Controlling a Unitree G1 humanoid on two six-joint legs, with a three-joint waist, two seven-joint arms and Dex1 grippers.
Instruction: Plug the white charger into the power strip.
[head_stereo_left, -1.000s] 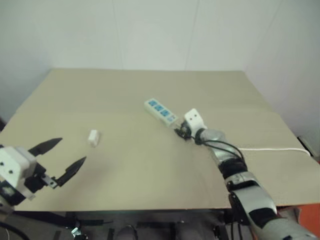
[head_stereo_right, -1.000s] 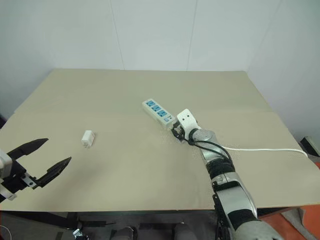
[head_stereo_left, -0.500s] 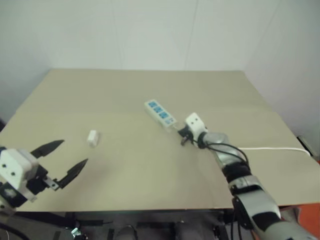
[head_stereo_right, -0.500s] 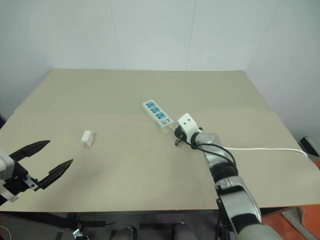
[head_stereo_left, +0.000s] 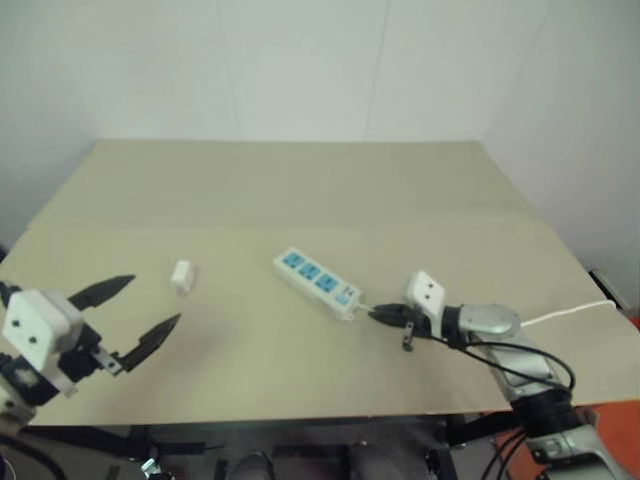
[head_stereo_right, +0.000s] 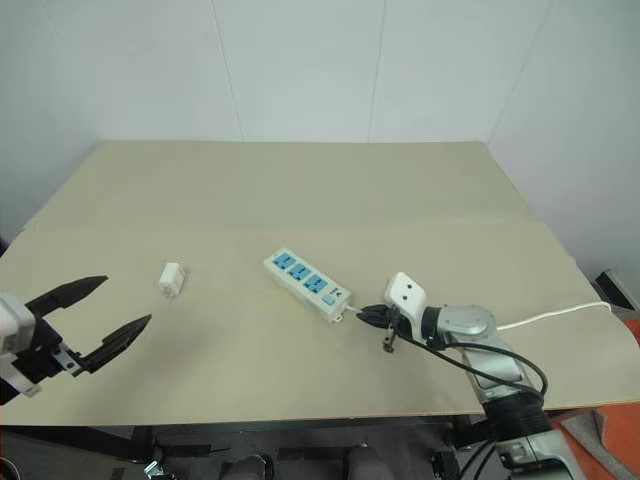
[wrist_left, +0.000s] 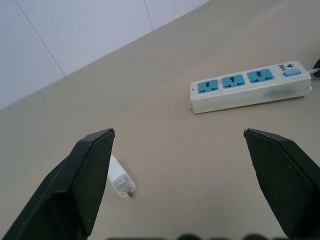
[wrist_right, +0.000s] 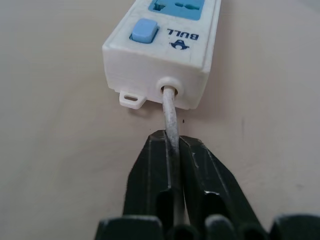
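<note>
I have the power strip (head_stereo_right: 306, 283) lying flat near the middle of the tan table (head_stereo_right: 300, 190), running diagonally with its three blue sockets facing up and its switch end pointing toward about four o'clock. My right gripper (head_stereo_right: 371, 318) sits just off that switch end, and in the right wrist view its two black fingers (wrist_right: 150, 175) are pressed together on the thin white cable (wrist_right: 171, 117), pinching it right where it leaves the strip's end wall. Beyond the gripper, the cable trails off toward three o'clock and runs to the table's right edge (head_stereo_right: 560, 312).

The white charger (head_stereo_right: 170, 278) rests on the table by itself, at about nine o'clock from the strip and well apart from it. In the left wrist view it lies on its side with its metal prongs showing (wrist_left: 121, 183).

My left gripper (head_stereo_right: 98, 318) hovers near the table's front-left corner, at about seven o'clock from the charger, fingers spread wide with nothing between them. From its wrist camera, the charger shows near one finger (wrist_left: 87, 175) and the strip (wrist_left: 249, 87) lies farther out across the gap.
</note>
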